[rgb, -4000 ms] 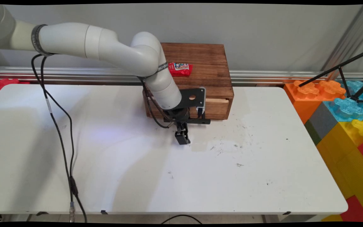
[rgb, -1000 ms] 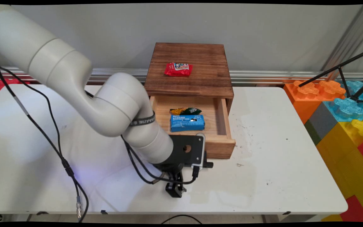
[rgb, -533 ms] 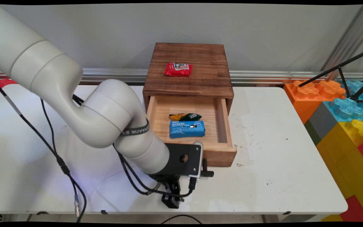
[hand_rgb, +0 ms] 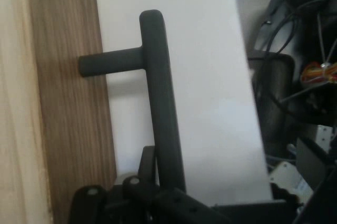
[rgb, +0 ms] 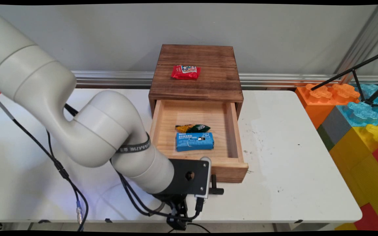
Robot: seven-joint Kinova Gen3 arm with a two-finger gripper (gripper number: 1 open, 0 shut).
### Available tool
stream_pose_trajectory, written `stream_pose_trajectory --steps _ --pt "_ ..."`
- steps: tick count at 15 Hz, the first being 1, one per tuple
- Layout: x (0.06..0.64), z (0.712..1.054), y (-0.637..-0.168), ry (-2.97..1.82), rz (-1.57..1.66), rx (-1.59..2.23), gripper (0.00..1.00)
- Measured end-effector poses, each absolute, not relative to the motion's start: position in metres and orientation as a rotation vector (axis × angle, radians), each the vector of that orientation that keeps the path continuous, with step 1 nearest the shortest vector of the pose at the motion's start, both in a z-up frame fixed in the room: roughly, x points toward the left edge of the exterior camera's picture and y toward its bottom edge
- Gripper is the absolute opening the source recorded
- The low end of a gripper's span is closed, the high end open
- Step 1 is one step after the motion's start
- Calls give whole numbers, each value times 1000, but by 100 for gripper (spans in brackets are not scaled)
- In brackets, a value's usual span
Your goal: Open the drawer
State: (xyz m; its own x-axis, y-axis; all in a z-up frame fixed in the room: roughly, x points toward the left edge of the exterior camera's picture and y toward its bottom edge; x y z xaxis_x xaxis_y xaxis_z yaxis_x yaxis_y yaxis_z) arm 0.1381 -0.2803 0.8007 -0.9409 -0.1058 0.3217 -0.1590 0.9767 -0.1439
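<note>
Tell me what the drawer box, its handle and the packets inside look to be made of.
The dark-stained wooden drawer box shows clear grain; the pulled-out pale drawer looks like unfinished light wood. The black bar handle is smooth and matte, probably painted metal, possibly plastic. The blue rectangular packet and green-and-orange packet are glossy and crinkled, likely plastic film.

Standing on a scuffed white table point(rgb: 290, 196), by the gripper point(rgb: 177, 223). Facing a plain grey wall point(rgb: 110, 32) far beyond the gripper, with a metal rail point(rgb: 110, 77) along its foot. Bordering, well off to the gripper's right, big plastic blocks point(rgb: 356, 131) in orange, blue, yellow and red, under black tripod legs point(rgb: 356, 70).
</note>
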Motion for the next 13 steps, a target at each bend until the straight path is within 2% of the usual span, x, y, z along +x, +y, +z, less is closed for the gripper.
stream_pose_trajectory --steps 13 --pt "134 805 -242 -2783 173 184 100"
